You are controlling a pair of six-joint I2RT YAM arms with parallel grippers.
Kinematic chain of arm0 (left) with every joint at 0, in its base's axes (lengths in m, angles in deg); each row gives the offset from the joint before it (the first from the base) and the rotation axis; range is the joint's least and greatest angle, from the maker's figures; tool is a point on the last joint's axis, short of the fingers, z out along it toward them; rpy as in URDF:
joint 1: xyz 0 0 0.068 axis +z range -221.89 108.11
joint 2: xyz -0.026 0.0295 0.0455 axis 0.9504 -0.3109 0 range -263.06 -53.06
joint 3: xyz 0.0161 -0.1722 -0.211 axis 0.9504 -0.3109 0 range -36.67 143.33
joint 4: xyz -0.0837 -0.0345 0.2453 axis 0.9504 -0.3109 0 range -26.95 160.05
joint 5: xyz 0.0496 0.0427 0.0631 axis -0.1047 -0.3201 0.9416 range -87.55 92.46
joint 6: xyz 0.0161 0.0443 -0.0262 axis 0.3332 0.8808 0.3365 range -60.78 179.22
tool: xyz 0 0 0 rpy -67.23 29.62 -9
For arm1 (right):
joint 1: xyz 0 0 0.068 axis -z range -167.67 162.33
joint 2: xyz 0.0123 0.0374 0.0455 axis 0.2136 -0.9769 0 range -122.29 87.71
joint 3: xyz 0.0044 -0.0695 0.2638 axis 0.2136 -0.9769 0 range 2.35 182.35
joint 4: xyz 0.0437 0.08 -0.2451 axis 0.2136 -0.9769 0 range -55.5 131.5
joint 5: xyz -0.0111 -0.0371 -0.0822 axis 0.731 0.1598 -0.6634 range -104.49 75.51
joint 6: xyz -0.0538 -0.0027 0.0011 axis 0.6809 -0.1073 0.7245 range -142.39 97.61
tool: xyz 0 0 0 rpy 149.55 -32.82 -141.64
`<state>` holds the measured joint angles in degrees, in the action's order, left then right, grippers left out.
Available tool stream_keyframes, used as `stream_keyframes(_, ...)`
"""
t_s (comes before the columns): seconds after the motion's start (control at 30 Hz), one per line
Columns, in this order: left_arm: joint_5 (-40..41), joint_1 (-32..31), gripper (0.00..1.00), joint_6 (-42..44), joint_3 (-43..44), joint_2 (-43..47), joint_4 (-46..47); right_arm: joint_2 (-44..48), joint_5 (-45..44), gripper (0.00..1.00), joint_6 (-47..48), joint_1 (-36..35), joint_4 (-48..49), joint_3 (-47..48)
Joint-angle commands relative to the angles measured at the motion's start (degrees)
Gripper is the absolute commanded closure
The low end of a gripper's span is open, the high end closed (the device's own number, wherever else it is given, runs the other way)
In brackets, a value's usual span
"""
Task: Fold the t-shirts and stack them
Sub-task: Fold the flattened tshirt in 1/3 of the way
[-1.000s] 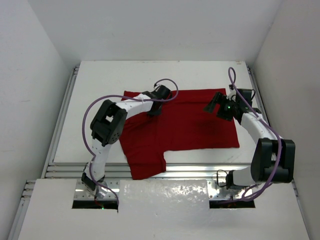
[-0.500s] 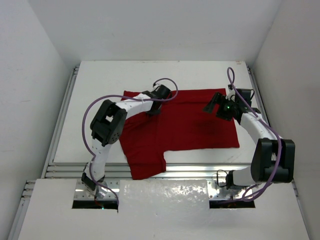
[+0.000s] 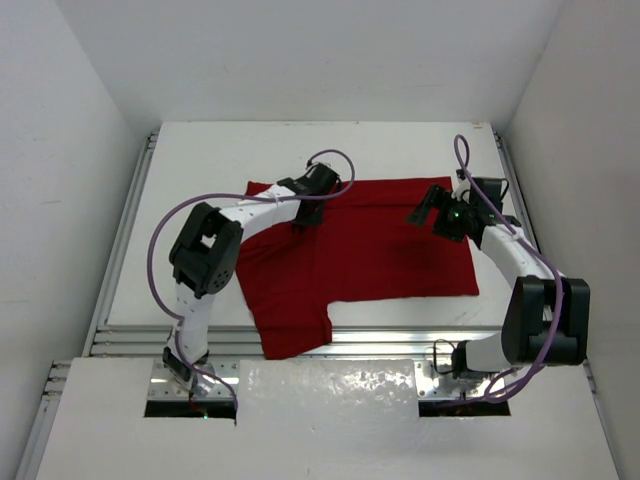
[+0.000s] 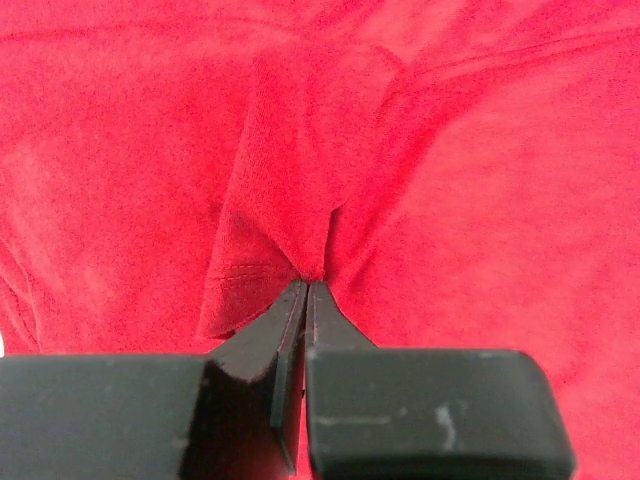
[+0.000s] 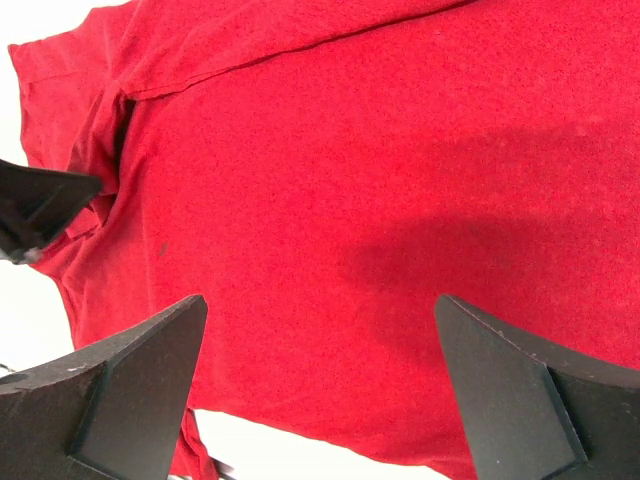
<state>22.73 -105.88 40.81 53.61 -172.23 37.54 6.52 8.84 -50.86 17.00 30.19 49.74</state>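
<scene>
So the dark red t-shirt [image 3: 370, 250] is lying mostly flat in the middle of the white counter [image 3: 200, 160], with one sleeve poking toward the near edge on the left. The left fingers [image 4: 262, 345] are pinched completely together on a little raised fold of the cloth, up by the shirt's far left corner. The right fingers [image 5: 130, 385] are spread wide, gripping nothing, hanging over the shirt's right side.
</scene>
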Motion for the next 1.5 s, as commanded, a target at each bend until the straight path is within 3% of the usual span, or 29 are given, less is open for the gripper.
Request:
stream_keyframes(0.0,-3.8,0.8,1.00,0.0,-0.7,4.7,2.6,-0.2,-0.2,0.03,0.9,-0.4,0.3,2.6)
stream_keyframes(0.2,-6.1,0.8,1.00,0.2,-2.0,4.7,3.2,-0.1,-0.4,0.03,1.0,-0.5,0.2,2.6)
stream_keyframes(0.6,-19.1,0.8,1.00,0.4,-5.0,5.4,7.5,-0.9,-0.6,0.03,1.1,-0.5,-0.1,2.9)
stream_keyframes(0.7,-17.2,0.8,1.00,-0.1,-4.2,4.0,7.1,-0.9,-0.6,0.03,1.1,-0.5,-0.1,2.9)
stream_keyframes(0.73,-16.4,0.8,0.92,-0.1,-3.5,3.2,6.2,-1.0,-0.6,0.03,1.1,-0.6,-0.1,2.9)
stream_keyframes(0.77,-15.8,0.8,0.56,-0.6,-2.4,1.9,5.0,-1.1,-0.6,0.03,1.1,-0.6,-0.1,2.9)
stream_keyframes(0.8,-14.3,0.8,0.44,-0.6,-2.3,1.5,4.8,-1.3,-0.8,0.03,1.1,-0.6,0.1,2.9)
stream_keyframes(0.9,-10.4,0.9,0.22,-0.9,-3.0,3.6,5.7,-2.4,-1.0,0.03,1.0,-0.5,0.4,3.5)
stream_keyframes(0.93,-9.5,1.6,0.08,-1.1,-3.2,5.8,6.1,-3.4,-0.9,0.03,1.0,-0.6,0.4,3.8)
stream_keyframes(1.13,-8.5,11.1,0.06,-6.5,-3.2,12.7,9.8,-7.0,-5.5,0.02,2.0,-1.8,-2.6,10.3)
stream_keyframes(1.2,-8.3,14.0,0.06,-7.6,-2.7,11.9,11.3,-9.3,-7.8,0.02,1.9,-2.2,-3.6,13.9)
stream_keyframes(1.3,-10.2,17.0,0.14,-8.2,0.6,6.2,13.7,-15.4,-10.4,0.02,2.4,-2.4,-3.6,20.4)
stream_keyframes(1.37,-12.3,18.0,0.22,-8.3,2.8,0.9,12.7,-20.0,-11.7,0.02,4.0,-2.3,-7.0,28.4)
stream_keyframes(1.47,-15.8,19.1,0.52,-9.2,3.8,-2.9,15.2,-29.4,-13.0,0.04,6.1,-2.2,-11.5,38.6)
